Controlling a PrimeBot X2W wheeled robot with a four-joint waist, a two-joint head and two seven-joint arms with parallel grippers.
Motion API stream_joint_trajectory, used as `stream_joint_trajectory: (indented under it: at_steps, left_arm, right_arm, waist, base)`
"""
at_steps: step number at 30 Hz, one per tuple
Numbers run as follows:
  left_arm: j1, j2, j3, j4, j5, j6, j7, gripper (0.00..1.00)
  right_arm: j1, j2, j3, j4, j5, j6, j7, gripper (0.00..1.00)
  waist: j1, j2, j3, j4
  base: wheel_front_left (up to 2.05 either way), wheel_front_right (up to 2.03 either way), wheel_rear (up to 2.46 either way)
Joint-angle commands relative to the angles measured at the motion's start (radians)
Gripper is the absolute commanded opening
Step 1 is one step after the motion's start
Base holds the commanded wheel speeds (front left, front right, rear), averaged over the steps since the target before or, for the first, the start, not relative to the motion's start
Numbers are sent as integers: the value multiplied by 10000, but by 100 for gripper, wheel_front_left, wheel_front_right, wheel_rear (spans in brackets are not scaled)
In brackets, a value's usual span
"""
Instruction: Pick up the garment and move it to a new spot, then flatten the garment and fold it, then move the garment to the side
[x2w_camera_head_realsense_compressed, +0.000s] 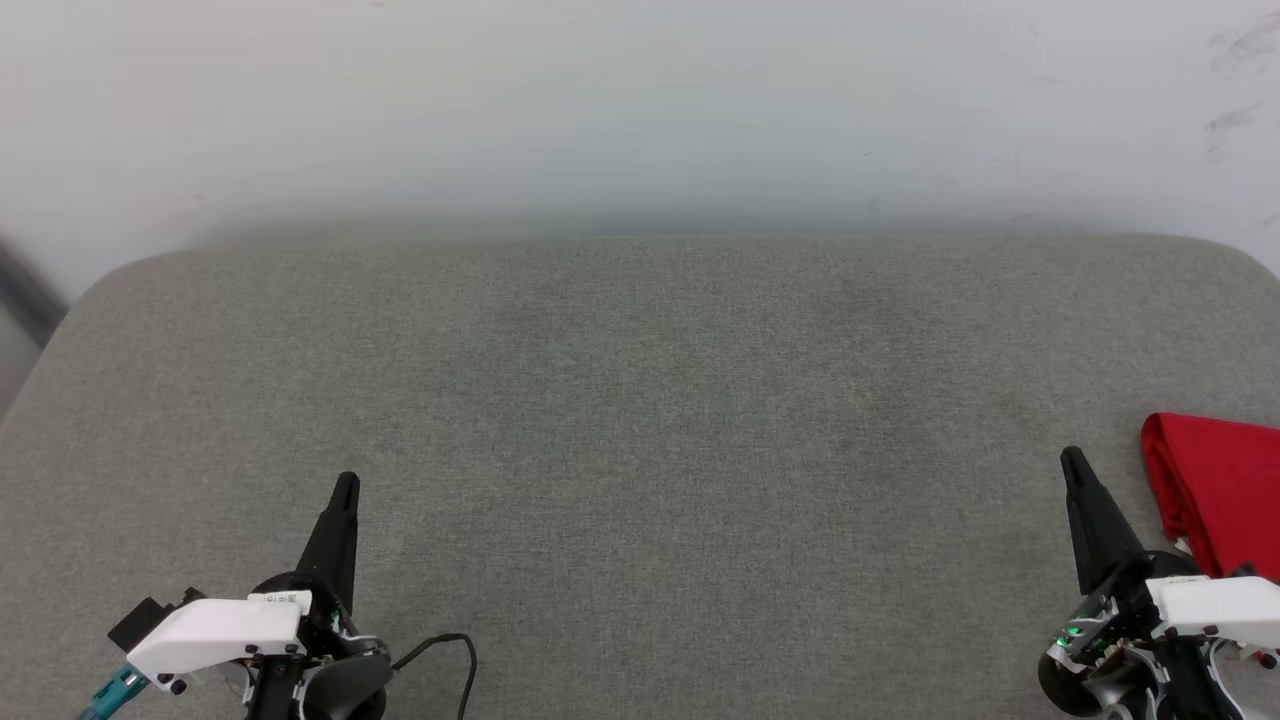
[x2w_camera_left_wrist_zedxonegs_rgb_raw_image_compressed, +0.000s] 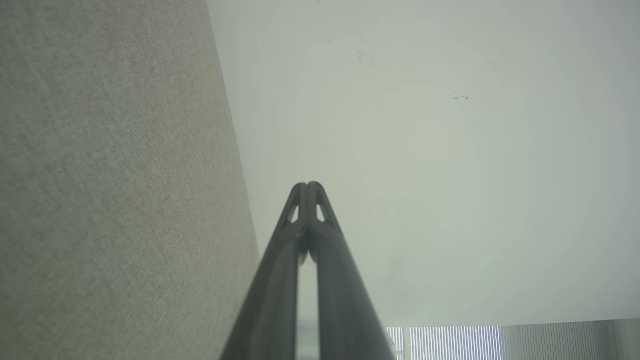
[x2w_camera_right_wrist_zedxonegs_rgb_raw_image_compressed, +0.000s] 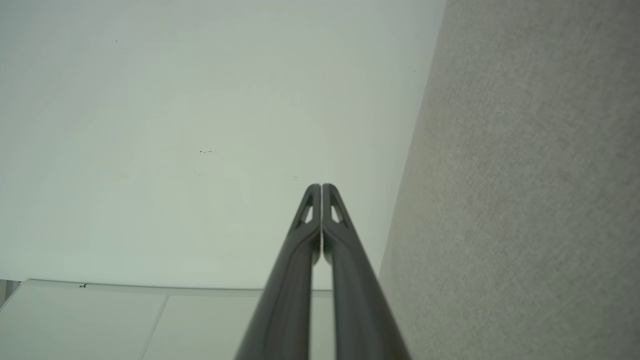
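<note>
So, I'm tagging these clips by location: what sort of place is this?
Probably an indoor test room rather than a lived-in home: a wide grey fabric-covered surface against a bare, scuffed white wall, with a red garment lying folded on its right side.

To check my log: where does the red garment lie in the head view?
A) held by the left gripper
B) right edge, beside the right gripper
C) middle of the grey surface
B: the garment lies at the right edge of the head view, on the grey surface beside the shut right gripper.
</note>
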Motion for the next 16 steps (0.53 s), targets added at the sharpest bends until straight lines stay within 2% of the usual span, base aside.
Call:
stream_joint_trajectory:
  at_steps: [1, 16]
  left_arm:
    - [-79, -18, 28, 7, -6, -31, 26, 0]
    - [-76, -16, 22, 6, -10, -31, 17, 0]
  right_arm:
    - [-114, 44, -9, 11, 19, 0, 6, 0]
    - [-116, 63, -32, 11, -6, 0, 32, 0]
  waist:
    - [0, 0, -1, 0]
    - [0, 0, -1, 0]
  base:
    - [0, 0, 0]
    - [0, 0, 0]
